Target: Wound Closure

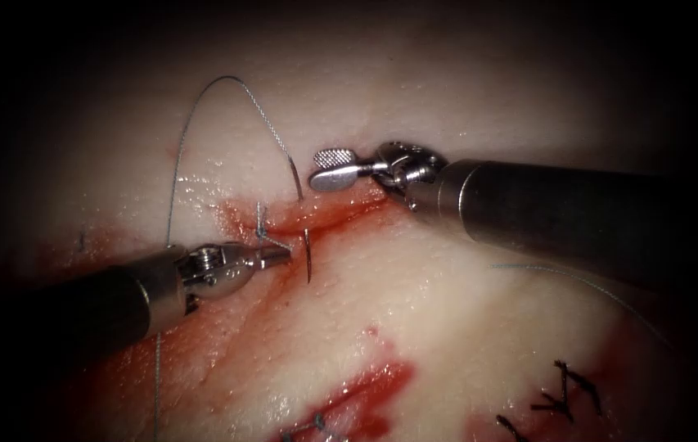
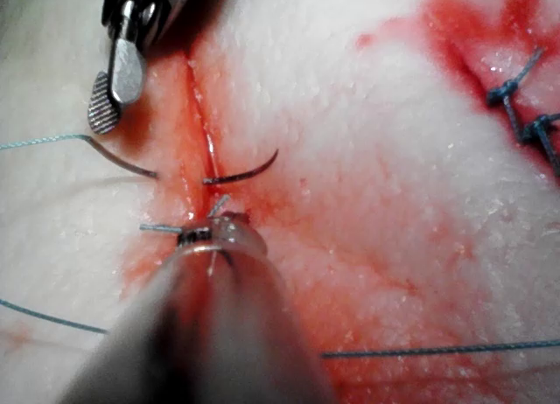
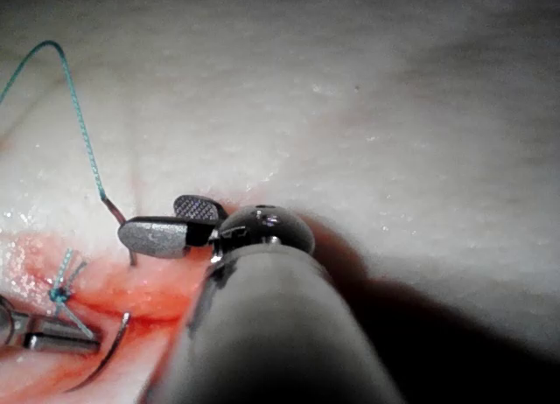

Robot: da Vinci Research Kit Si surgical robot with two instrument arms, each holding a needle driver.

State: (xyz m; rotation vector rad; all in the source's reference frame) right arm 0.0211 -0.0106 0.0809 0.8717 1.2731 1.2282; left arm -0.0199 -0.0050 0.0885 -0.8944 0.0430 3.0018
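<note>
Steel curved needle (image 1: 308, 255) spans the cut; left tool (image 1: 279, 256) pinches thread (image 1: 271, 242), right tool (image 1: 334, 169) spread.

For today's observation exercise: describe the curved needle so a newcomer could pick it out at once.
Start at the red cut across the tissue, between the two tools. The needle passes under it, both ends emerging, held by neither tool. Unlike the blue thread, it is a dark, stiff arc.

The tissue (image 1: 463, 295) looks wet and glossy, its pale surface grainy, with slick red fluid (image 1: 365, 393) pooled along the cut. Both tools are polished metal; the right tool (image 1: 334, 169) has cross-hatched faces. The thread (image 1: 201, 106) looks finely twisted, the needle (image 1: 308, 255) smooth steel.
</note>
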